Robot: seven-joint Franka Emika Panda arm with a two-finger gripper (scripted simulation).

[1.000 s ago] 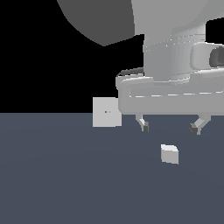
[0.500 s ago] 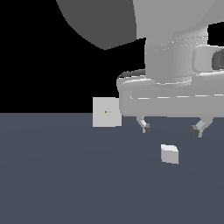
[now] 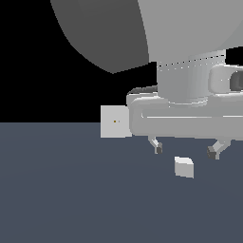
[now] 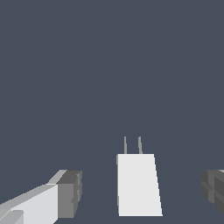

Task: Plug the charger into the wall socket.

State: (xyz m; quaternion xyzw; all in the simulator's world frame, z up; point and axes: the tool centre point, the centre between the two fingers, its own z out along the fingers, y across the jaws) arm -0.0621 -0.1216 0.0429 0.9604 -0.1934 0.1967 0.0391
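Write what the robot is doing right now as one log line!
phase: reaching for charger | gripper: open, above charger, not touching | charger: on floor, prongs visible in wrist view | wall socket: upright, apart from charger, nothing plugged in

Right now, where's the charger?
Exterior view: the charger lies on the floor right of centre, below the open gripper, right of the wall socket.

Exterior view low, level, close behind arm, wrist view looking down, both sharing charger (image 3: 183,167) (image 4: 138,183)
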